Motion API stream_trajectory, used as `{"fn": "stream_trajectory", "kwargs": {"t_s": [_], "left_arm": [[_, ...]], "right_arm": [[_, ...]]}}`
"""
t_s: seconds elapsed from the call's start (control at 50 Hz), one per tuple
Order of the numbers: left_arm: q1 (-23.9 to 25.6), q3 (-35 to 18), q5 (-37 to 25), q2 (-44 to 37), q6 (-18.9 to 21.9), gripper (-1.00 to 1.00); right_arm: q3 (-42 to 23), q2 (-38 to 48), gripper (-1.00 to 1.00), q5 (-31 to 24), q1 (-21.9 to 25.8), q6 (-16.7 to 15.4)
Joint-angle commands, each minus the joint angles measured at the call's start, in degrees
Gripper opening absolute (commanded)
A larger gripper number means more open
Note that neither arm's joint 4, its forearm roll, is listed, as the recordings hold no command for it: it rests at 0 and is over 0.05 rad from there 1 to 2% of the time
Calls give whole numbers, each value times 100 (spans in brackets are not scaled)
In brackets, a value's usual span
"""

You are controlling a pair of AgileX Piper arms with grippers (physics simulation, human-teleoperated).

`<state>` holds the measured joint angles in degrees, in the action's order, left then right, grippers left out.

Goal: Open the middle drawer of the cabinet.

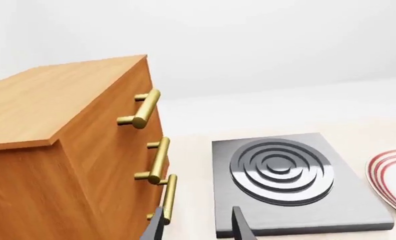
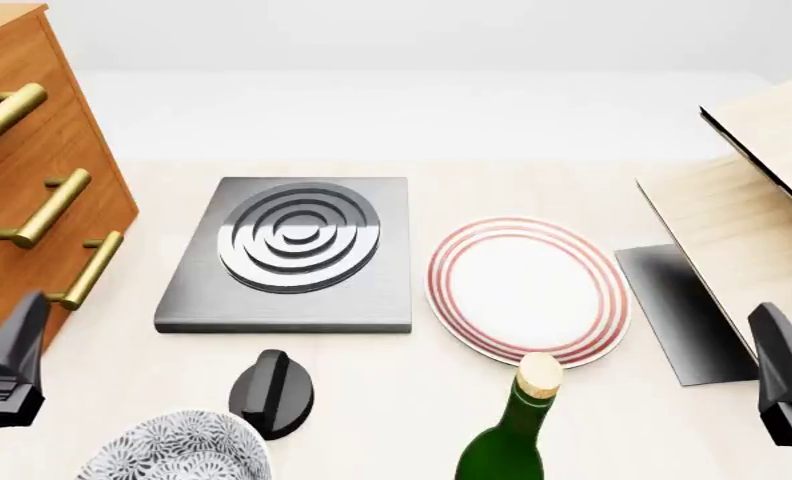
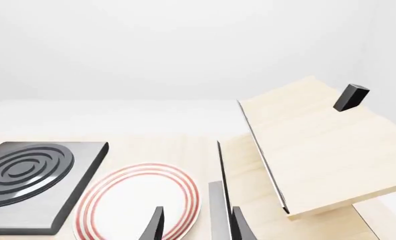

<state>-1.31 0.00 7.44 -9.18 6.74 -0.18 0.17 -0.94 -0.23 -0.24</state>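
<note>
The orange-brown cabinet (image 2: 23, 60) stands at the table's left side, with three brass bar handles stacked on its front. The middle drawer (image 2: 96, 195) carries the second handle (image 2: 43, 210) and sits flush with the fronts above and below. In the left wrist view that handle (image 1: 154, 162) lies ahead of my left gripper (image 1: 198, 229), whose fingers are open and empty, a short way in front of the bottom handle (image 1: 166, 200). The left gripper (image 2: 20, 340) hovers low, just in front of the cabinet's lower corner. My right gripper (image 2: 776, 350) is open at the far right, holding nothing.
A grey hob plate (image 2: 289, 255) with concentric rings lies right of the cabinet. Beside it is a red-rimmed white plate (image 2: 527, 290). A pale wood box (image 2: 756, 190) with a black edge stands at the right. Near the front are a black knob (image 2: 272, 392), a green bottle (image 2: 510, 440) and a patterned bowl (image 2: 176, 450).
</note>
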Motion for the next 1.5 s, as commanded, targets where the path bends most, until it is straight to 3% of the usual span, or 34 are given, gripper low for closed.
{"fn": "stream_trajectory", "kwargs": {"t_s": [0.02,0.26,0.42,0.6,0.84,1.26,1.5], "left_arm": [[11,-1,692,-630,186,100],[79,-2,1400,-1213,451,100],[215,-5,1667,-1342,904,100],[316,-54,1614,-1212,1455,100],[314,-559,1189,-1224,2070,100],[511,-742,1414,-1565,3155,100],[838,-735,1918,-2363,3754,100]], "right_arm": [[1,5,100,28,12,7],[1,5,100,28,13,8],[1,5,100,28,11,7],[1,6,100,27,11,8],[1,5,100,28,11,7],[1,5,100,28,13,6],[1,6,100,27,12,6]]}}
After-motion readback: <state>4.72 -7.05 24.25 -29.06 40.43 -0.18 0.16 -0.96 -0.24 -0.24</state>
